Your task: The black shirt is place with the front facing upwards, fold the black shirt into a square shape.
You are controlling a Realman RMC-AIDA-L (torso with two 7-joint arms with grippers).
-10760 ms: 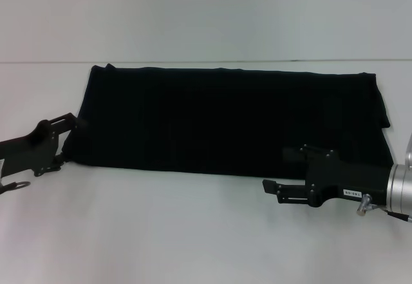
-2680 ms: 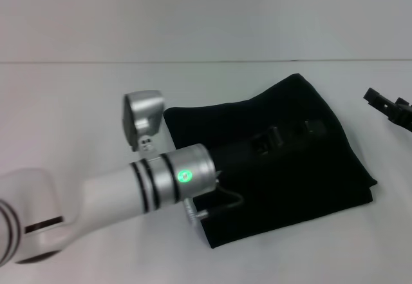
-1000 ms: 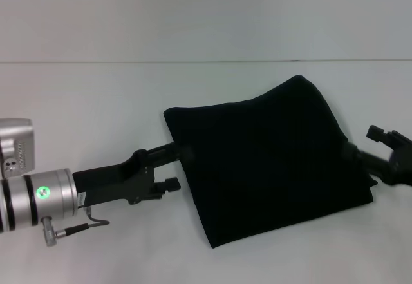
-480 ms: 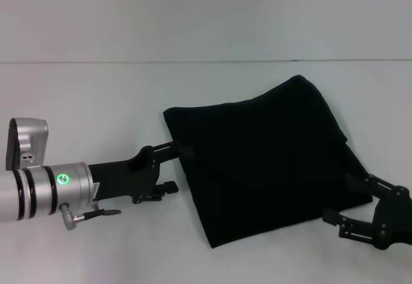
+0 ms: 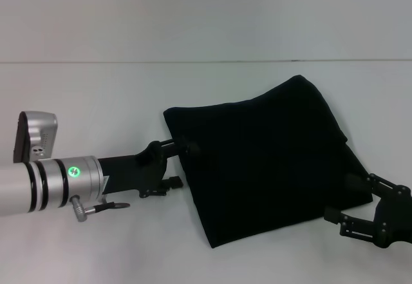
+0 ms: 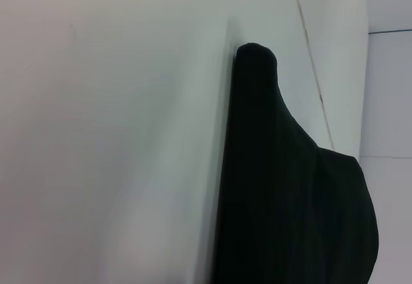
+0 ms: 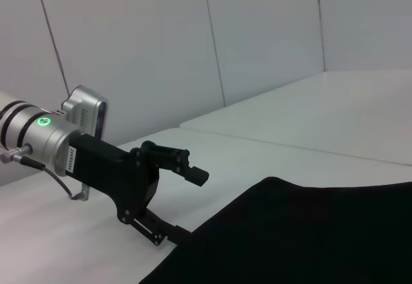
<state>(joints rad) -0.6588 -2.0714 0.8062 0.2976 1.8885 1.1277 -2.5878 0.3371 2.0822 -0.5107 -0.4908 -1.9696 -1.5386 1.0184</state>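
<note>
Both arms have shifted: the left gripper (image 5: 181, 161), released, sits at the black shirt's (image 5: 270, 161) left edge, the right gripper (image 5: 351, 200), also released, at its near-right corner. Folded into a rough, skewed square, the shirt lies plain black on the white desk (image 5: 129, 91).

Left claw (image 7: 183, 200), fingers spread, at black shirt (image 7: 302, 232) edge.

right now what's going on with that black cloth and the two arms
The robot is folding the black shirt, which already lies as a compact, roughly square bundle on the white table. The left gripper is at the bundle's left edge with its jaws open. The right gripper sits at the near right corner, also open.
</note>
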